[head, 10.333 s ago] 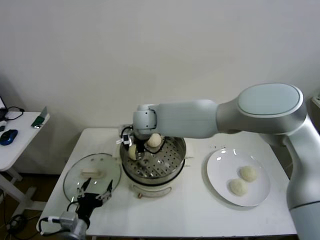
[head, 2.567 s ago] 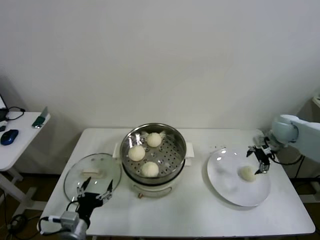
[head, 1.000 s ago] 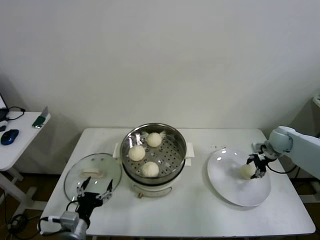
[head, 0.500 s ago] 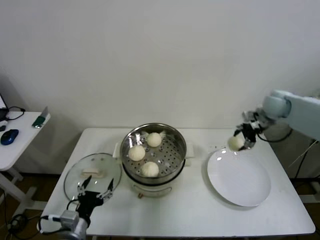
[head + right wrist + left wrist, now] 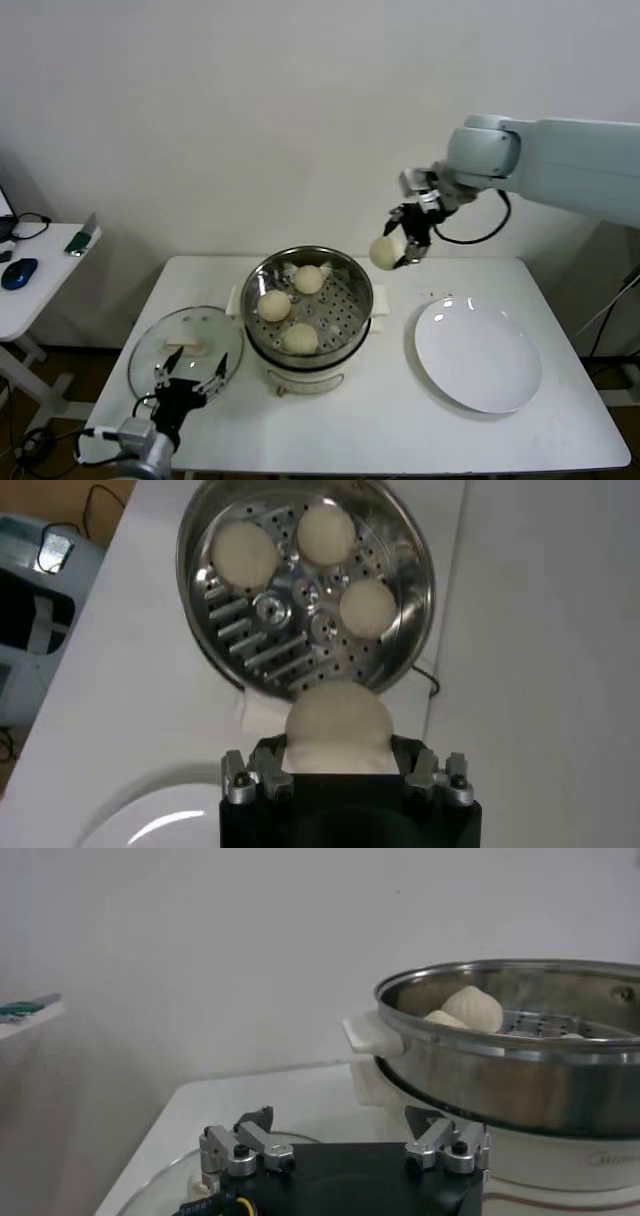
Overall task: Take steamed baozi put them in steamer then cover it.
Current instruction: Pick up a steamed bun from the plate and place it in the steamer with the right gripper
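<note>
The small round cream-white steamed baozi (image 5: 385, 251) hangs clamped in the right gripper (image 5: 405, 243), just beside the shiny round steel steamer (image 5: 352, 325). Likely soft and light; grip its sides gently. The left gripper (image 5: 188, 387) waits open near the clear glass cover (image 5: 172, 333).

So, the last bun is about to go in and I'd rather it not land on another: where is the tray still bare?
Inside the steamer, three baozi crowd the tray's left half. The perforated patch along the right wall is bare, on the side where the right gripper holds the fourth baozi. The white plate is bare too. The left gripper hangs over the cover.
</note>
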Controlling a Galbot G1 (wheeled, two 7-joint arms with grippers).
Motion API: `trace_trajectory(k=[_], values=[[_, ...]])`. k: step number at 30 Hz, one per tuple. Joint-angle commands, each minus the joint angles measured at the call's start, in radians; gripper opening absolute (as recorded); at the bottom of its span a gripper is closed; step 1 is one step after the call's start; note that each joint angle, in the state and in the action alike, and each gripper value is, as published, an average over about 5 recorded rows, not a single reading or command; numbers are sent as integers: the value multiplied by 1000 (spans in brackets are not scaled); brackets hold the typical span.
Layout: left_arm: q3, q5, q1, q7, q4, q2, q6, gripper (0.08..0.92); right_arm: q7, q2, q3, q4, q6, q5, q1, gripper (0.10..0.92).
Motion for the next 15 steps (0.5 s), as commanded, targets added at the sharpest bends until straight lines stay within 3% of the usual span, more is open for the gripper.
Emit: trace_trajectory(k=[1,15], values=[[-8,-4,5,0,-3,-1,-2,823,114,214,48,-3,-96,65,-175,702],[-12,-4,9,0,0,-4,-5,823,142,239,69,-107,-110,-68,-335,704]])
